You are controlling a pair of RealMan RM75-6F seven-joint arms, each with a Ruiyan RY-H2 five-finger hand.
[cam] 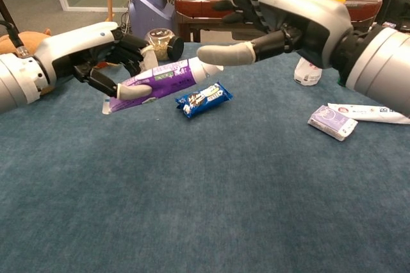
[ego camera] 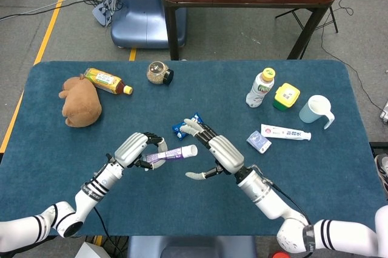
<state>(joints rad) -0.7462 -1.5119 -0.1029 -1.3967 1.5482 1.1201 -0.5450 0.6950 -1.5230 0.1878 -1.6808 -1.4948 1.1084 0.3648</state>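
The left hand [ego camera: 138,149] is gripping a purple and white tube [ego camera: 173,154] by its flat crimped end, holding it clear of the blue desk [ego camera: 182,203] with the white cap pointing toward the right hand [ego camera: 215,152]; print is showing along the tube, but it is too small to read. The right hand is holding nothing, its fingers spread apart and palm facing the tube, the thumb tip lying just beside the cap in the chest view, though contact cannot be confirmed. Both forearms are reaching in low from the near edge, angling toward each other. A blue snack packet [cam: 203,99] is lying flat on the desk just beyond the tube. Right of it, a small lilac box [ego camera: 259,142] and a white toothpaste tube [ego camera: 286,132] are lying side by side, their lettering also illegible.
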